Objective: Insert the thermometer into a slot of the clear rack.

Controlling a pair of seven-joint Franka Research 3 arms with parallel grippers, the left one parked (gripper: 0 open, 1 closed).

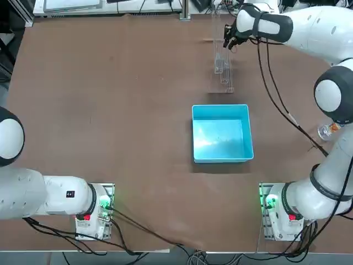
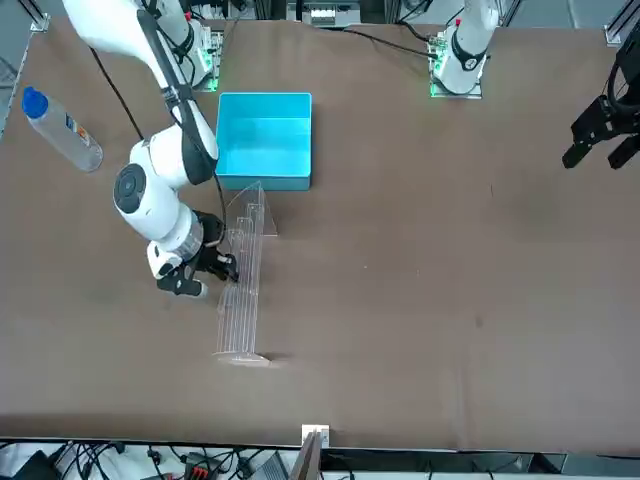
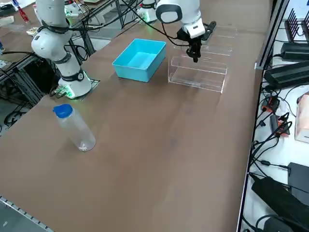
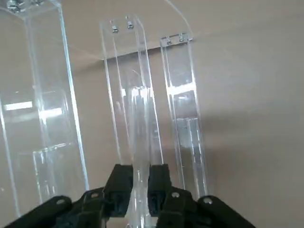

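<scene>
Clear rack [image 4: 137, 85] under the right gripper [image 4: 140, 183]; jaws pinched, seemingly on the thermometer [image 4: 141, 142].

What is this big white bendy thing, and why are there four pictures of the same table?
The white thing is a robot arm. Four cameras watch it at once: one from above, one from across the table, one from the side, and one riding on the arm's wrist.

At the arm's tip is its right end effector, two black fingers that work like a pinch. It hangs at the clear rack, a long see-through stand with slots. The fingers are shut on the thermometer, a glassy tube that is hard to spot; the wrist picture shows it best, poking out between the fingers towards the rack.

Also on the brown table are an open blue box and a clear bottle with a blue cap, lying apart from the rack.
</scene>
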